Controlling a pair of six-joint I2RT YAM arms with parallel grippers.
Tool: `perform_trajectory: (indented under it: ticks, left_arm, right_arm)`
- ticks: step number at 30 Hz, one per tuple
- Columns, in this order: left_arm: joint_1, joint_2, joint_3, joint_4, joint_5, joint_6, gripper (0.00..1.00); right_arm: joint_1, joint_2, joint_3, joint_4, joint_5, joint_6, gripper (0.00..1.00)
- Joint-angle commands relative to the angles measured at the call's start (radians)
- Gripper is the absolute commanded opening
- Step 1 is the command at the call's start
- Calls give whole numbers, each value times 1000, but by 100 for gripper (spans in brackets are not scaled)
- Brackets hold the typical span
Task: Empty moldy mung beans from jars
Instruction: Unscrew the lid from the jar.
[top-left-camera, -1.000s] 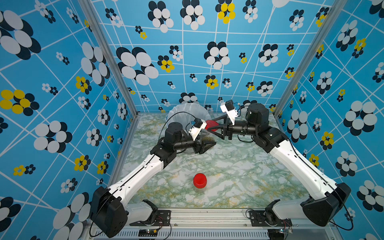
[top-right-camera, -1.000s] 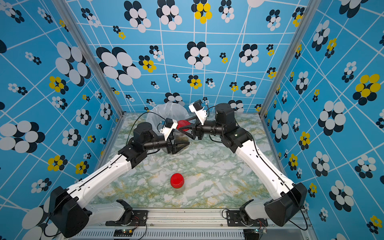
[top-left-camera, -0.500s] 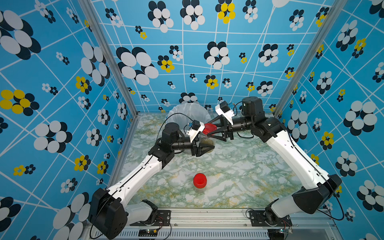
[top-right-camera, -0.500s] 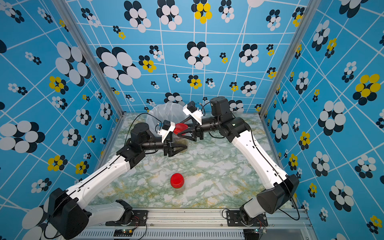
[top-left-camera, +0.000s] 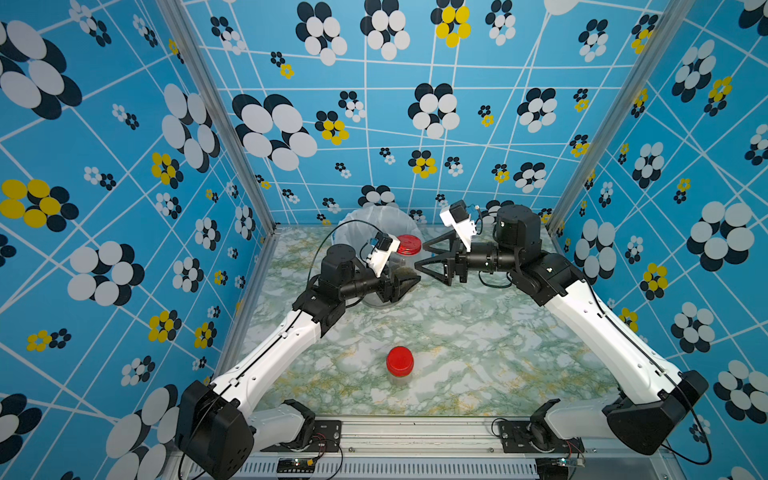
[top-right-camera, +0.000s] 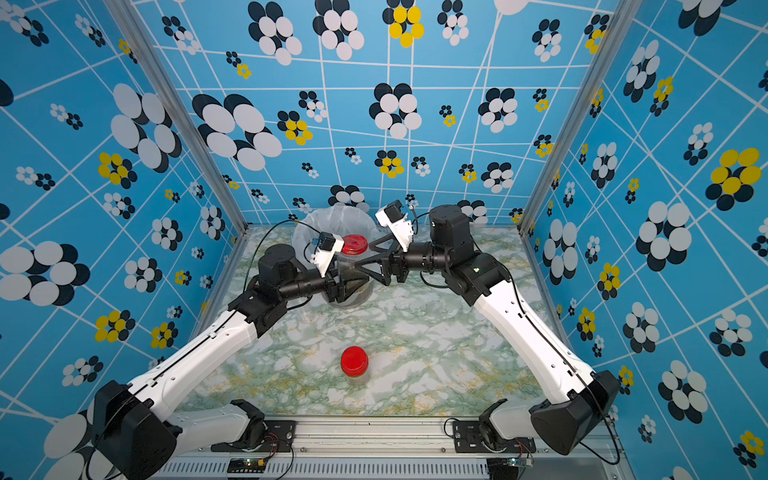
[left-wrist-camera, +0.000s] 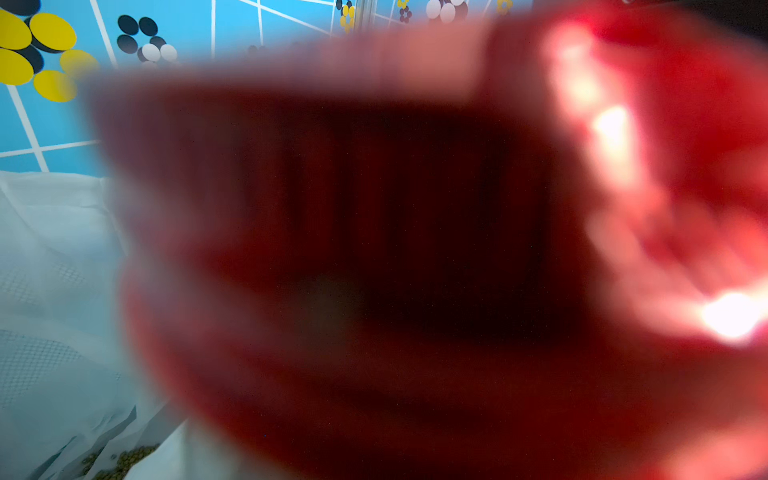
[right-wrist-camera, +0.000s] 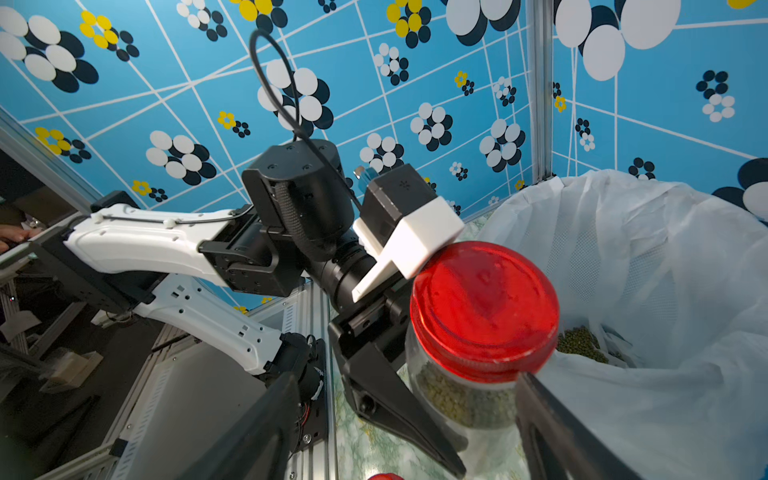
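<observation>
Left gripper (top-left-camera: 401, 286) grips a clear jar (top-left-camera: 398, 262) of mung beans (right-wrist-camera: 453, 395) beside a bag-lined bin (top-left-camera: 357, 220)
Its black fingers (right-wrist-camera: 386, 395) press the round wall; olive grains fill the lower part under a glossy red screw lid (right-wrist-camera: 484, 307). The right gripper (top-left-camera: 420, 258) has its tapered jaws spread wide beside that lid. More beans lie in the crinkled white bag. A second red-lidded jar (top-left-camera: 400, 365) stands well apart on the marbled table (top-left-camera: 498, 340)

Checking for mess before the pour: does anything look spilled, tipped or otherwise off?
Nothing spilled or damaged shows. The held jar, red lid on, sits in the left gripper beside the bin. The second jar stands upright up front. Loose mung beans show inside the bin's bag. One oddity: that lid blurs out most of the left wrist view.
</observation>
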Motion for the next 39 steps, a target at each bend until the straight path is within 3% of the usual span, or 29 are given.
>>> perform_trajectory:
  ticks: [1, 23, 31, 39]
  left_arm:
    - [-12, -6, 42, 1, -10, 22, 31]
    - [-56, 32, 85, -75, 82, 99, 30]
    - [-52, 9, 71, -42, 32, 88, 30]
    - [12, -13, -3, 135, 168, -23, 30]
  right_arm:
    - [7, 5, -11, 53, 41, 77, 83]
    - [8, 74, 24, 39, 85, 88, 74]
    - [8, 71, 25, 17, 65, 51, 49]
    - [4, 35, 16, 19, -47, -36, 42]
